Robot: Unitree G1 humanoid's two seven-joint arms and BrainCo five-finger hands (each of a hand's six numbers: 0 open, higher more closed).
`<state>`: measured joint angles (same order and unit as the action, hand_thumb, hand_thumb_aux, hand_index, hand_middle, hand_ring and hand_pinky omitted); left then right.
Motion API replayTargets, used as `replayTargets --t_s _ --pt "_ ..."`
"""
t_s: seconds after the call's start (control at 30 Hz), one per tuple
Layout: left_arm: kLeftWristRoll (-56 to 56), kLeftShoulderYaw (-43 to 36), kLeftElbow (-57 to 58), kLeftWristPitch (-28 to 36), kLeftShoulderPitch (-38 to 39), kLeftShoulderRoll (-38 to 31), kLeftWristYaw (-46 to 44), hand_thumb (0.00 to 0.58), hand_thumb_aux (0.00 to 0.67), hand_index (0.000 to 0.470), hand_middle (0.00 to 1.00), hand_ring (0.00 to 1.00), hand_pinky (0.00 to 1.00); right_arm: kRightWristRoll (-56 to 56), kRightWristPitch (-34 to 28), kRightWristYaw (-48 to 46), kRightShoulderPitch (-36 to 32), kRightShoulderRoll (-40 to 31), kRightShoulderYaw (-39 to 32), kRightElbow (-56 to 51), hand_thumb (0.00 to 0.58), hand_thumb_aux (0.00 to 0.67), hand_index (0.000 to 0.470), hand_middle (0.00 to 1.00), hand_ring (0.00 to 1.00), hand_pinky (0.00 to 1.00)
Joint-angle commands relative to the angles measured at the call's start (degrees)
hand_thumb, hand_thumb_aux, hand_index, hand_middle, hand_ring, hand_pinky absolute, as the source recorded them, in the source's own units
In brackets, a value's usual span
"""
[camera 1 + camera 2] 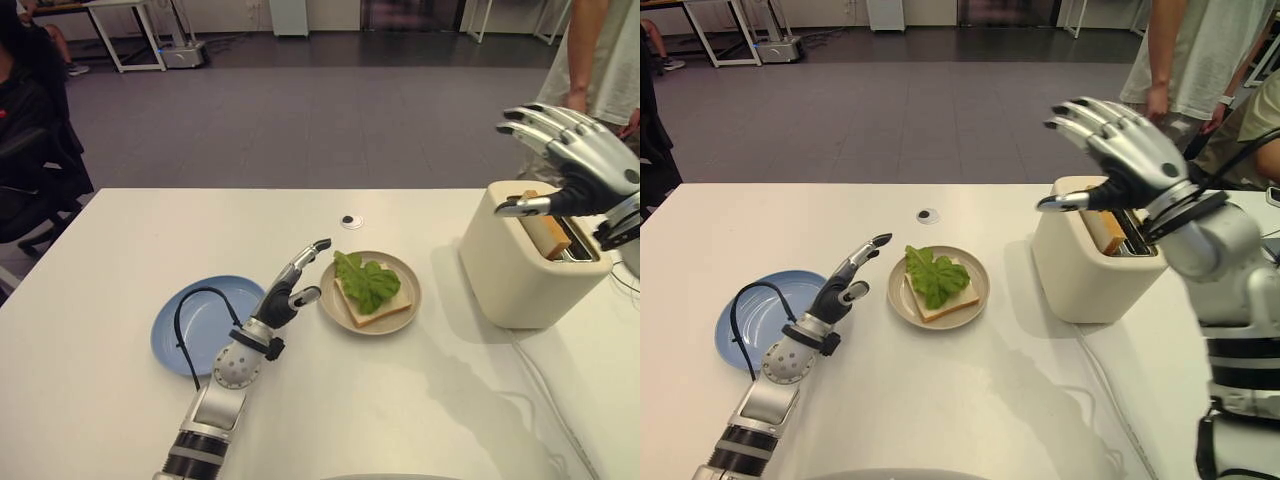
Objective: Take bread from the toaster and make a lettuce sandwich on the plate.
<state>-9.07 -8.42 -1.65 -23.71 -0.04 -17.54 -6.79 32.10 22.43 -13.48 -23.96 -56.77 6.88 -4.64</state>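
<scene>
A cream toaster (520, 265) stands at the right of the white table, with a slice of bread (546, 235) sticking up from its slot. My right hand (565, 160) hovers just above the toaster, fingers spread open, holding nothing. A beige plate (402, 300) near the middle carries a slice of bread (390, 310) with a green lettuce leaf (366, 282) on top. My left hand (290, 290) hovers open just left of that plate, fingers extended toward it, empty.
An empty blue plate (195, 325) lies left of my left hand. A small round black-and-white grommet (348, 220) sits in the table behind the beige plate. A cable (540, 385) runs from the toaster along the right side. People stand behind the table's far right.
</scene>
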Motion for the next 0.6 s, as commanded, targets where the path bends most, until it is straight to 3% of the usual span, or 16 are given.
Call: replayTargets --t_s 0.03,0.37,0.4,0.43,0.47,0.5,0.57,0.6 --pt "-2.1 -0.2 -0.1 1.3 0.4 0.4 -0.2 0.0 0.0 0.0 0.0 0.0 0.0 -3.6 -2.1 -6.0 7.0 -4.2 2.5 -4.7 0.0 0.0 0.0 0.0 0.0 0.0" --pt "-3.2 1.0 0.3 0.8 1.3 -0.2 -0.5 0.0 0.0 0.0 0.0 0.0 0.0 -10.4 -9.1 -13.8 10.4 1.6 -1.5 0.9 0.0 0.0 0.0 0.0 0.0 0.0" --pt "-3.3 1.0 0.4 0.7 1.4 -0.2 -0.5 0.0 0.0 0.0 0.0 0.0 0.0 -10.4 -9.7 -13.7 10.3 1.9 -1.5 1.0 0.255 0.168 0.118 0.0 0.0 0.0" --pt "-3.4 1.0 0.5 0.7 1.4 -0.2 -0.4 0.0 0.0 0.0 0.0 0.0 0.0 -10.3 -10.3 -13.6 10.3 2.1 -1.5 1.1 0.39 0.286 0.201 0.0 0.0 0.0" --pt "-3.6 1.0 0.5 0.7 1.5 -0.1 -0.4 0.0 0.0 0.0 0.0 0.0 0.0 -10.1 -11.0 -13.4 10.3 2.3 -1.5 1.0 0.456 0.36 0.253 0.0 0.0 0.0" --pt "-3.8 1.0 0.5 0.6 1.5 -0.1 -0.3 0.0 0.0 0.0 0.0 0.0 0.0 -10.0 -11.5 -13.2 10.3 2.4 -1.6 0.8 0.47 0.378 0.265 0.0 0.0 0.0" --pt "-4.1 1.1 0.5 0.6 1.6 0.0 -0.2 0.0 0.0 0.0 0.0 0.0 0.0 -9.4 -12.0 -12.2 10.1 2.3 -1.6 0.1 0.447 0.349 0.245 0.0 0.0 0.0" --pt "-4.2 1.1 0.5 0.6 1.6 0.0 -0.2 0.0 0.0 0.0 0.0 0.0 0.0 -9.1 -12.0 -11.6 9.9 2.2 -1.5 0.0 0.285 0.192 0.135 0.0 0.0 0.0"
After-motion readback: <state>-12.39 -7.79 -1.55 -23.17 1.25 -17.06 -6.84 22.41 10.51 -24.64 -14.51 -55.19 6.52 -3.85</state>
